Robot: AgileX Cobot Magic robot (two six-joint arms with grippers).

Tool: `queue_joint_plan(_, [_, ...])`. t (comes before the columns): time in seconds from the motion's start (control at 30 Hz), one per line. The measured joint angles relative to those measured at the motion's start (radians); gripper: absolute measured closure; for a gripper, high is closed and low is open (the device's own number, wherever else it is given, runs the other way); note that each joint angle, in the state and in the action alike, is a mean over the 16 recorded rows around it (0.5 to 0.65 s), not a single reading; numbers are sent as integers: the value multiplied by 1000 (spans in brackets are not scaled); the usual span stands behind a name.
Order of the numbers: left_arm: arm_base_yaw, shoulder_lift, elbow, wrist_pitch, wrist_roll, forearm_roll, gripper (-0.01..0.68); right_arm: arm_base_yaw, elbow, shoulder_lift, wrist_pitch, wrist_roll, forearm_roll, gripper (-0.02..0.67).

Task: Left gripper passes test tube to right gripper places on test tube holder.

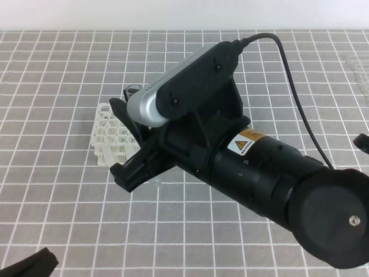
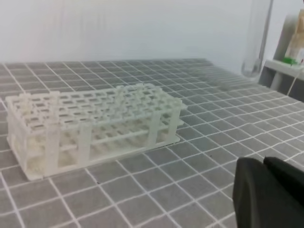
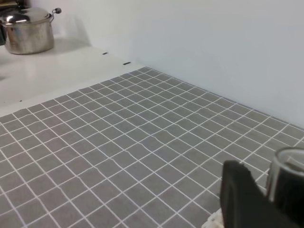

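Observation:
The white test tube holder (image 1: 108,138) lies on the grey grid mat, partly hidden under my right arm; it shows whole in the left wrist view (image 2: 95,118). My right gripper (image 1: 125,170) hangs high over its right part. In the right wrist view the gripper (image 3: 263,185) has a black finger (image 3: 242,199) close against a clear upright cylinder, the test tube (image 3: 287,173). A clear tube-like shape (image 2: 256,42) hangs right of the rack. My left gripper (image 2: 263,164) is low at the near left (image 1: 31,262), fingers together, empty.
A steel pot (image 3: 28,31) stands on a white counter beyond the mat. A shelf with small items (image 2: 289,57) is at the far right. A faint clear plastic item (image 1: 357,69) lies at the mat's right edge, a black part (image 1: 363,141) below it.

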Motion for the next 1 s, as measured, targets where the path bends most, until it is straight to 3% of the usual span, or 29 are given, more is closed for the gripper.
queue_joint_plan(0.77, [0, -1, 19, 66, -4, 0, 673, -3, 5, 9, 17, -25, -13, 560])
queue_joint_plan(1.0, [0, -1, 18, 67, -4, 0, 673, -33, 44, 10, -39, 144, -209, 560])
